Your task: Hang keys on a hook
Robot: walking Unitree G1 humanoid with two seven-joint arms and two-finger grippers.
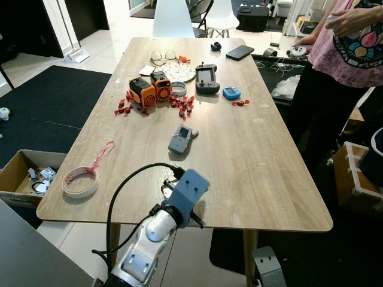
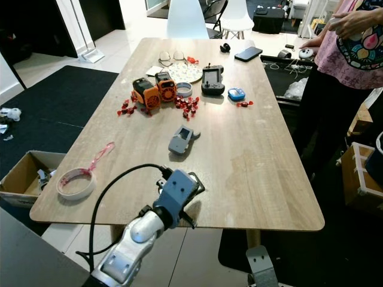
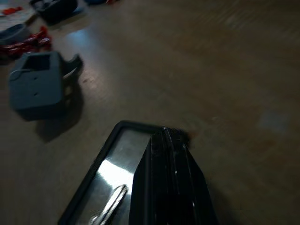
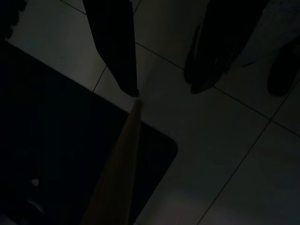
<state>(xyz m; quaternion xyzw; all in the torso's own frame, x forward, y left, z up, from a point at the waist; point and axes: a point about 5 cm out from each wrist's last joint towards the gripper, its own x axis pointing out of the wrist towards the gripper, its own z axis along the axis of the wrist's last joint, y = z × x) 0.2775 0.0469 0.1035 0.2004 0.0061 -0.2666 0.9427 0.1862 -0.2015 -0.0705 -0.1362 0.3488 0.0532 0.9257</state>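
Left claw (image 3: 164,140) hovers over the wooden table (image 1: 263,155) — fingers closed on the keys; right claw (image 4: 164,89) spread apart.

the left hand (image 1: 187,194) hides its own fingers behind its casing. the person (image 1: 353,42) is cut off at the picture's edge. small red bits (image 1: 182,104) on the tabletop (image 1: 263,161) are too tiny to name.

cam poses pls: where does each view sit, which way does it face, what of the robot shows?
Left eye: head, forward and down at the table; left arm reaches over its near edge.
Right eye: same scene, shifted sideways.
Left wrist: low over the table, along the left gripper, toward the grey device, shared with the eyes.
Right wrist: arm hanging, facing dark floor tiles; right gripper fingers apart.
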